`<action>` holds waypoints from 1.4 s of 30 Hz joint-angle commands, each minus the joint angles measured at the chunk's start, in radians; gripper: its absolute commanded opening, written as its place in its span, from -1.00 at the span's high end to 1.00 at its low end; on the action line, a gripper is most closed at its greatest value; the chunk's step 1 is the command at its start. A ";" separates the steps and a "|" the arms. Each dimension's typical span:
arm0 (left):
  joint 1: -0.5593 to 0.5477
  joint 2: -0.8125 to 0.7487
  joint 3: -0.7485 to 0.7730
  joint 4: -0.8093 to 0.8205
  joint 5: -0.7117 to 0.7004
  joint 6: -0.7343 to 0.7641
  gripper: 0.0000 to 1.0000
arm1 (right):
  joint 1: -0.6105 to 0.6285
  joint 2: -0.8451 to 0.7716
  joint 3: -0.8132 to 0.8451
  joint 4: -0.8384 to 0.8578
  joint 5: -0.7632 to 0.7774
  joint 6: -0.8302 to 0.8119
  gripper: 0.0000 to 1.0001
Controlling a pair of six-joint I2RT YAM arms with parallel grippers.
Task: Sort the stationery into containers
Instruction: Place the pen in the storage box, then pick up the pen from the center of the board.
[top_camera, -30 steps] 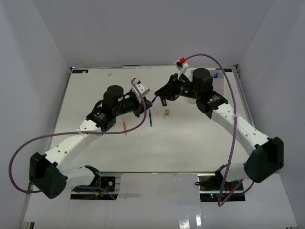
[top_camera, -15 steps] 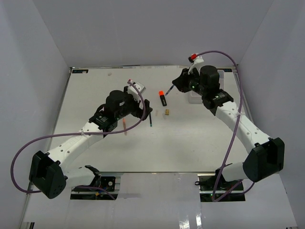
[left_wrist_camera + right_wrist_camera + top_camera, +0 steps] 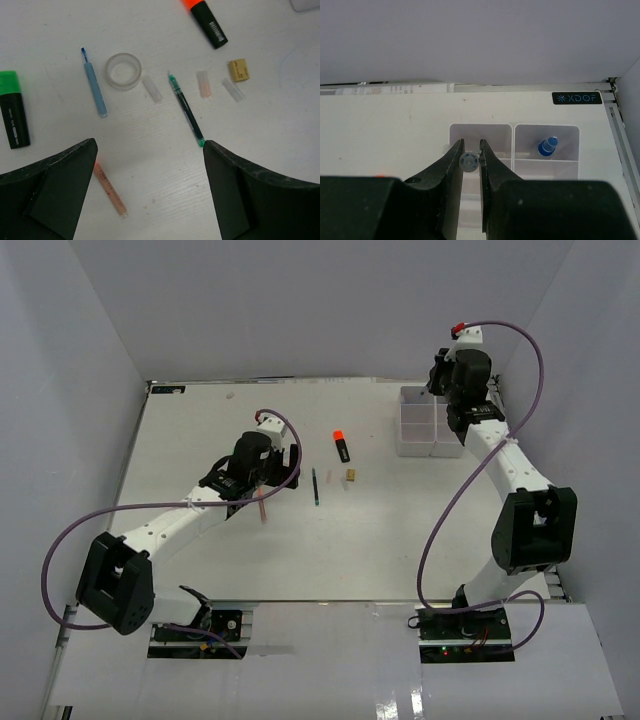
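Two end effectors show, one spread and one pinching. The left end effector (image 3: pixel 150 150) hangs over the desk (image 3: pixel 165 210) with its fingers (image 3: pixel 60 175) spread wide. Closest to it is the pink stick (image 3: pixel 110 189), lying aslant just inside the left finger. A thin dark pen with green ends (image 3: pixel 186 108) comes next; its near tip lies just beside the right fingertip. Beyond the gap lie a short clear cap (image 3: pixel 152 89) and the clear tape ring (image 3: pixel 123 71), with a thin blue pen (image 3: pixel 94 82) just left of the ring. Ahead and to the right are two more pale caps (image 3: pixel 204 83) and the tan block (image 3: pixel 237 69). The green-capped marker (image 3: pixel 13 116) lies far to the left, and the orange-capped marker (image 3: pixel 206 21) lies farthest ahead on the right.

The right end effector (image 3: pixel 471 146) is pressed nearly together, pinching a small pale round piece (image 3: pixel 469 162) seen end-on; what it is cannot be told. It hangs over the left white box (image 3: pixel 480 131), whose far compartment shows just past the fingertips. The right white box (image 3: pixel 570 132) sits just beside it, to the right of the end effector. The blue-capped bottle (image 3: pixel 547 146) lies in that box's far compartment.
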 commanded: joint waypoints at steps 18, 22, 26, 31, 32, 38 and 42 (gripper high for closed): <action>0.017 0.019 0.052 -0.060 -0.020 -0.034 -0.96 | -0.013 0.302 0.143 0.119 0.049 -0.090 0.62; 0.017 0.021 0.051 -0.064 -0.015 -0.039 -0.96 | -0.012 0.304 0.151 0.097 0.035 -0.091 0.35; 0.017 0.030 0.060 -0.074 -0.018 -0.045 -0.96 | -0.012 0.283 0.149 0.085 0.017 -0.090 0.11; 0.017 0.029 0.063 -0.079 -0.011 -0.057 -0.96 | -0.012 0.243 0.152 0.031 0.000 -0.125 -0.13; 0.017 0.029 0.063 -0.080 -0.009 -0.059 -0.96 | -0.009 0.232 0.149 0.009 -0.006 -0.124 -0.15; 0.017 0.039 0.079 -0.109 -0.003 -0.103 -0.96 | -0.004 0.060 0.076 -0.047 -0.080 -0.067 -0.49; 0.017 0.081 0.132 -0.187 0.055 -0.237 -0.96 | 0.005 -0.081 0.004 -0.082 -0.121 -0.019 -0.78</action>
